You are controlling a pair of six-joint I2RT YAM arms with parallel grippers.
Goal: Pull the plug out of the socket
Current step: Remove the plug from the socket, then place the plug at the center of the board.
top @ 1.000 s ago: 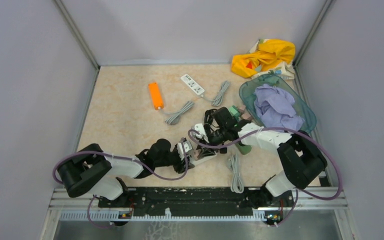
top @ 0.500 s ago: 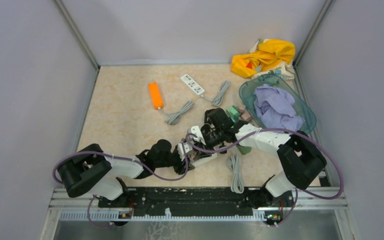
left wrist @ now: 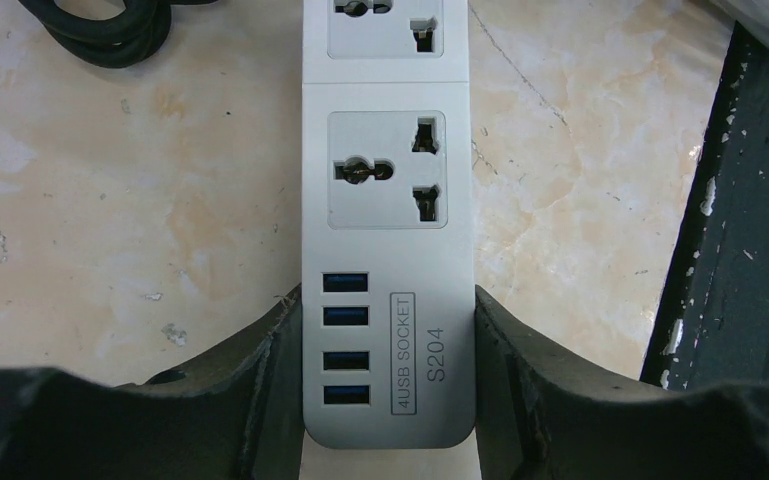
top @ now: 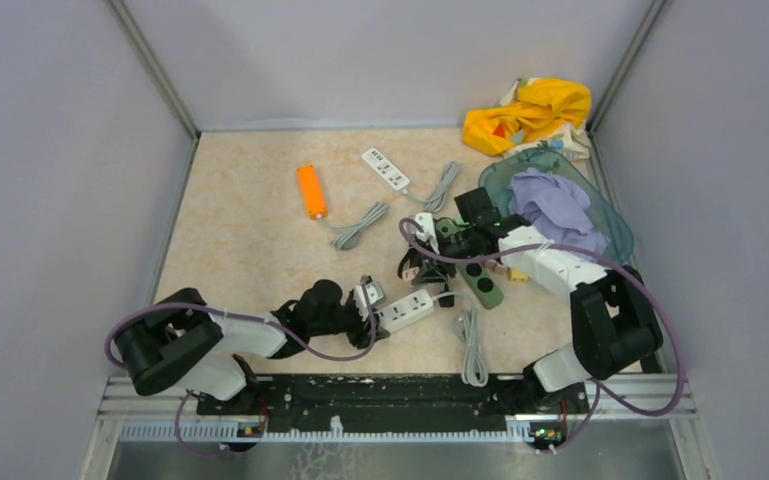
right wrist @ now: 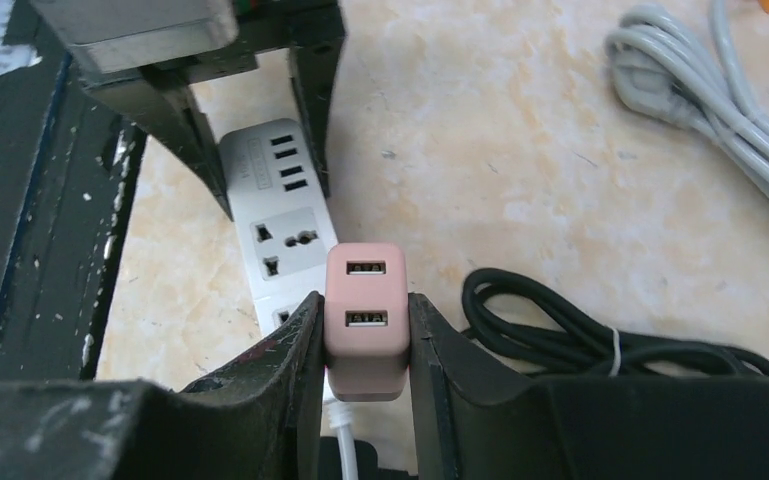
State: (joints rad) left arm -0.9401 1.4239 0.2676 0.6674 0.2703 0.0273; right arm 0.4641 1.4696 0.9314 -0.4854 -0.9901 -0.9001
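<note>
the desk [top: 250,250] has its widest bare stretch along the left edge and toward the far left corner. the right edge is crowded by a teal basket [top: 622,236] of cloth, and a dark rail [top: 390,390] runs along the near edge.

the white power strip [top: 407,309] lies near the middle of the near edge. its usb end is clamped by the left claw [top: 368,300], whose fingers [left wrist: 260,370] press both long sides. the two sockets in the left wrist view stand empty.

the pink plug [right wrist: 365,285] hangs above the desk, further from the near edge than the strip and toward the right. it is pinched tight in the right claw [right wrist: 365,300], with the strip's white lead below it. it looks clear of the socket, so i judge the pull itself done and the carrying away in hand.

the next move calls for a firm hold on the strip while the plug goes down onto bare desk. room here is tight: a black cable coil [right wrist: 560,330] lies just beside the plug, with a green strip [top: 481,283] and a grey cable [top: 470,345] near. toward the left edge is freer.
</note>
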